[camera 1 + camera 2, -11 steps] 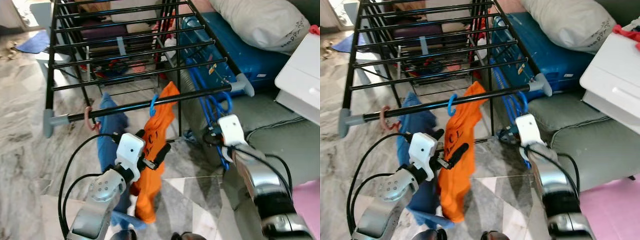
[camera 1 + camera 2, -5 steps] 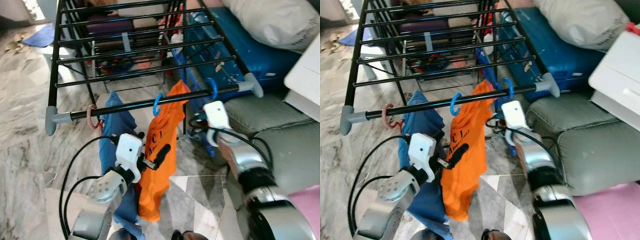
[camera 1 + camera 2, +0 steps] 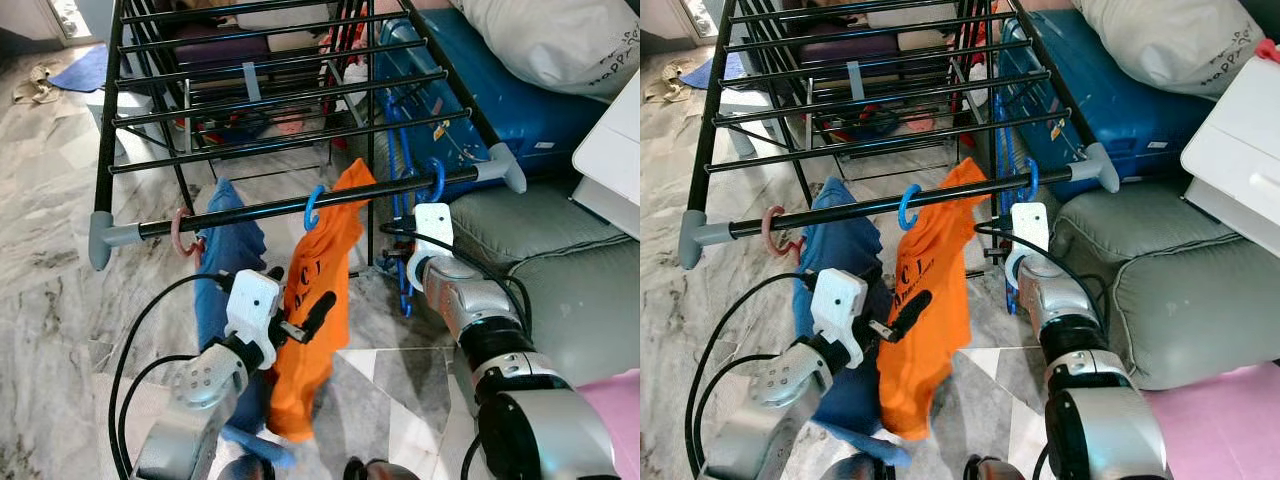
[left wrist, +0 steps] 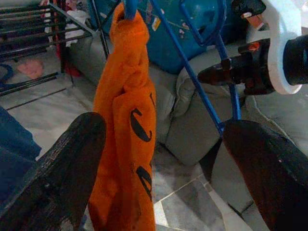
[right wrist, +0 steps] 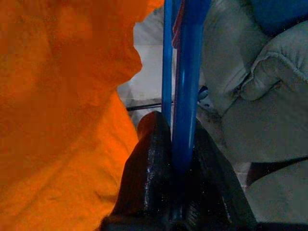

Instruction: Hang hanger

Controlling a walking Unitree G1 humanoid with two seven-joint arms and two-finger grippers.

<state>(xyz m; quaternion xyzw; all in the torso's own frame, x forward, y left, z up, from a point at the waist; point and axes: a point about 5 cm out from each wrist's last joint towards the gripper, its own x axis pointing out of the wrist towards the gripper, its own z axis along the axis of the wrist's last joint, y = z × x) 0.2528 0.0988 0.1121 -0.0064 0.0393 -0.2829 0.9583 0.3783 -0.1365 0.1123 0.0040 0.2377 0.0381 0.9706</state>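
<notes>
Right now your right gripper (image 5: 178, 192) is closed tight on the thin blue plastic hanger (image 3: 405, 262), its two black fingers (image 5: 147, 178) pinching the hanger's lower bar with no gap to be seen. You can see the hanger's hook (image 3: 434, 178) looped over the black front rail of the metal drying rack (image 3: 300, 205), close to the rail's grey end cap (image 3: 503, 166) on the robot's right. The hanger's body hangs down below the rail, beside the white wrist housing of your right arm (image 3: 432, 228).

Just to the left of it on the same rail hangs the orange T-shirt with dark lettering (image 3: 322, 300), held by its own blue hook (image 3: 312, 207). Further left a pink hook (image 3: 181, 232) sits on the rail with a blue garment (image 3: 225, 270) drooping under it.

Your left gripper (image 4: 163, 159) is wide open and holds nothing. Its fingers (image 4: 72, 159) stand well apart, with the orange T-shirt hanging between them in the wrist view, just ahead of the fingertips; you cannot tell whether it touches them. From the head views that gripper sits low, in front of the orange T-shirt and the blue garment.

Behind the rack lies a blue suitcase (image 3: 500, 90) with a pale pillow (image 3: 550, 40) on top, and a grey-green sofa cushion (image 3: 570, 270) sits on the robot's right. The floor below is grey marble tile (image 3: 50, 300).
</notes>
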